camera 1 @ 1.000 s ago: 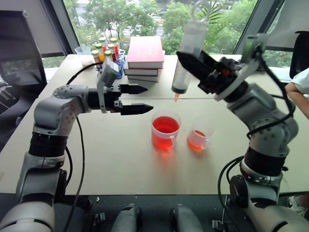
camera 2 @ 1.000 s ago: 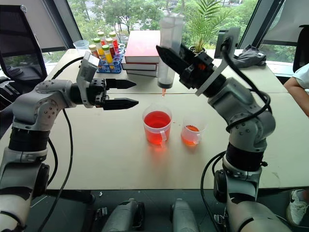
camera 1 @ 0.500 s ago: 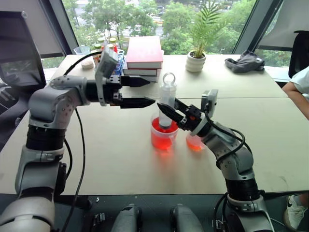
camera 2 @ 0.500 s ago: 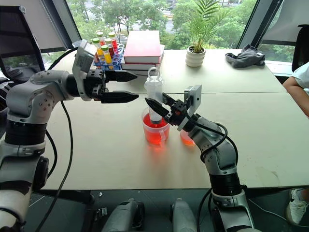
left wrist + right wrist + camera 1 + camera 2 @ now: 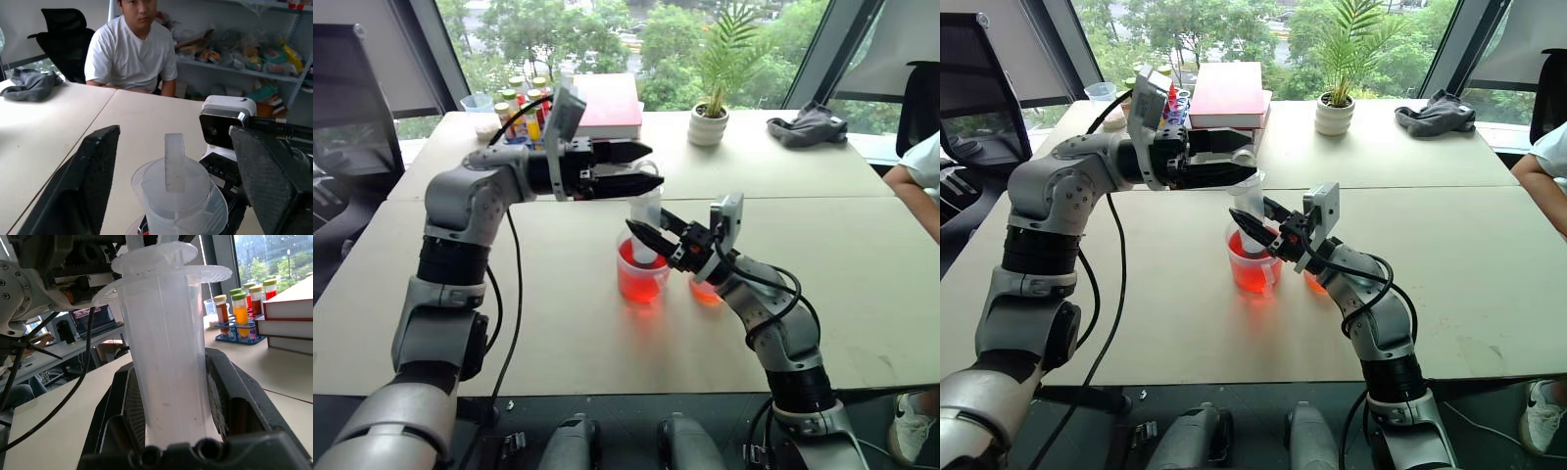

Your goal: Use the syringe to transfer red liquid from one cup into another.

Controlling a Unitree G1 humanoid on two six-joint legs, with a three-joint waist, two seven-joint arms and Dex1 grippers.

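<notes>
Drawing cleanly means steadying the syringe (image 5: 646, 220) upright in the larger cup (image 5: 639, 277) — right gripper (image 5: 651, 237) clamped on its barrel, left gripper (image 5: 641, 168) (jaws apart around the plunger) pulling straight up.

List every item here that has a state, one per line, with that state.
syringe: upright, lower end down in the larger cup.
larger cup: upright, holds deep red liquid.
smaller cup: upright, a little orange-red liquid.
right gripper: shut on the syringe barrel.
left gripper: fingers either side of the plunger top, not clamped.
vials: capped, standing in their rack.
books: closed, stacked.
</notes>
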